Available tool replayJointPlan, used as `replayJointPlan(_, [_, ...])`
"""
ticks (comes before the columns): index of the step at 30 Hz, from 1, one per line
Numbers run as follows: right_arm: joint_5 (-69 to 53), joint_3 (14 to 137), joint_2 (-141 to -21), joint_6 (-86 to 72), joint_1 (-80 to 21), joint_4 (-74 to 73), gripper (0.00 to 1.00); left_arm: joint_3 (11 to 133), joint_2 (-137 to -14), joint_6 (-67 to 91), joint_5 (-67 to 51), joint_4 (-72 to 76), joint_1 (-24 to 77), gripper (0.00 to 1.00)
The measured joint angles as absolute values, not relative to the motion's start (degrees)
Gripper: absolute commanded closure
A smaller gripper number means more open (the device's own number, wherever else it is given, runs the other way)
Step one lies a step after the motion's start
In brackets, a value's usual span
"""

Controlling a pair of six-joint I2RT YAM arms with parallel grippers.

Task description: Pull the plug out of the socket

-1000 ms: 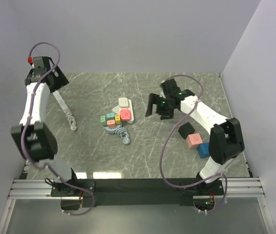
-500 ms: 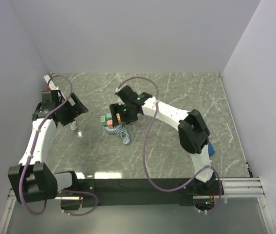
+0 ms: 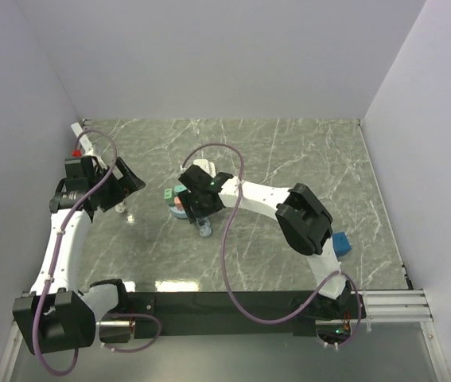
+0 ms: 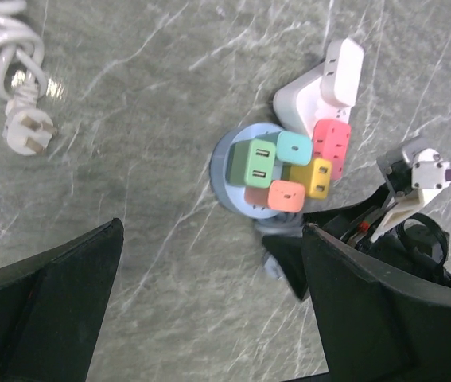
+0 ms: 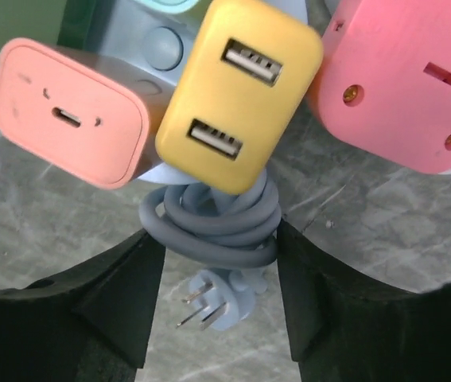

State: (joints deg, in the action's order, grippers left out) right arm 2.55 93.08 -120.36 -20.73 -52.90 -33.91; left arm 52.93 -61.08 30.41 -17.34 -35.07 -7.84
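A round blue socket hub lies mid-table with green, teal, yellow and salmon plugs stuck in it. In the right wrist view the yellow plug, the salmon plug and a pink block fill the top. My right gripper is open, its fingers either side of the hub's grey coiled cable, close against it. The cable's blue pronged end lies free below. My left gripper hangs wide open left of the hub, holding nothing.
A white power strip lies against the hub's far side. A white cord with a pronged plug lies at the left. A blue box sits at the right, by the right arm's base link.
My right arm swung left from the table's right side down onto the hub, its jaws narrowing round the coiled cable. My left arm lowered from the back corner toward the hub.
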Motion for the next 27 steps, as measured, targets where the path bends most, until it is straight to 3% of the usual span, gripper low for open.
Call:
replayJointPlan(2, [2.85, 91.55, -120.33, -21.15, -52.99, -31.88, 0.56, 51.77, -60.66, 30.41, -17.45, -34.98, -7.84, 0.01])
replayJointPlan(3, [2.90, 91.11, -120.16, -21.26, -53.06, -31.07, 0.74, 51.22, -60.42, 30.41, -17.74, -34.96, -7.84, 0.01])
replayJointPlan(6, [2.26, 86.98, -118.45, -22.37, -53.15, -26.46, 1.00, 49.47, -59.70, 30.46, -18.90, -34.70, -7.84, 0.01])
replayJointPlan(14, [-1.13, 63.16, -101.97, -26.74, -53.28, -18.41, 1.00, 42.76, -57.71, 30.92, -24.45, -32.29, -7.31, 0.02])
replayJointPlan(17, [-1.78, 56.75, -96.31, -28.97, -53.49, -19.14, 0.63, 41.58, -57.67, 31.40, -25.65, -31.88, -5.34, 0.02])
replayJointPlan(18, [-2.24, 55.00, -94.80, -29.82, -53.49, -19.40, 0.47, 41.54, -57.67, 31.94, -25.74, -31.70, -4.40, 0.02])
replayJointPlan(19, [-2.66, 53.69, -93.67, -30.61, -53.49, -19.77, 0.40, 41.54, -57.67, 32.32, -25.89, -31.24, -3.66, 0.02])
replayJointPlan(22, [-3.88, 50.57, -91.59, -31.90, -53.43, -22.09, 0.27, 41.52, -57.87, 34.24, -25.87, -28.93, -0.21, 0.02])
replayJointPlan(27, [-4.01, 50.68, -86.61, -31.90, -53.49, -27.77, 0.21, 41.47, -59.90, 38.35, -25.43, -24.97, 7.62, 0.03])
